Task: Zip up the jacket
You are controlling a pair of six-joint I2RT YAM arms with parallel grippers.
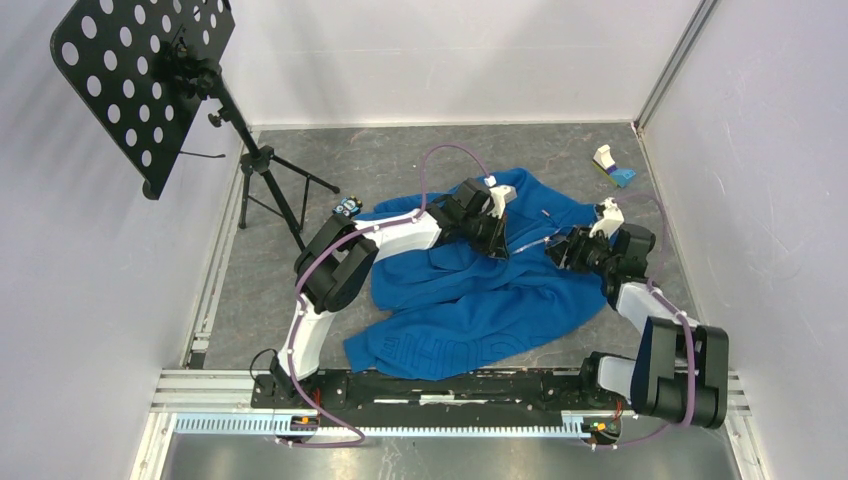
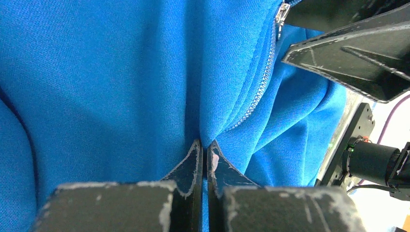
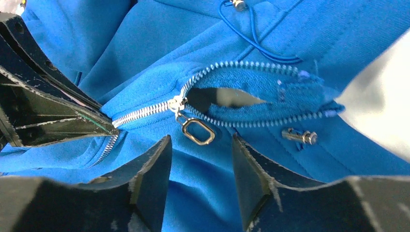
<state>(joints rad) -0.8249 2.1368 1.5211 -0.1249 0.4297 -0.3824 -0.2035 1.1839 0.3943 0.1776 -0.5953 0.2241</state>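
Note:
The bright blue jacket lies crumpled on the table between both arms. My left gripper is shut on a fold of the jacket's fabric, just beside the closed stretch of the silvery zipper. My right gripper is open and empty, its fingertips just short of the zipper's ring pull tab, which hangs from the slider. Beyond the slider the zipper teeth gape open toward the collar. The jacket's blue lining shows through the open zipper.
A black perforated music stand on a tripod stands at the back left. A small white and blue object sits at the back right. A small blue thing lies by the jacket's left edge. White walls enclose the table.

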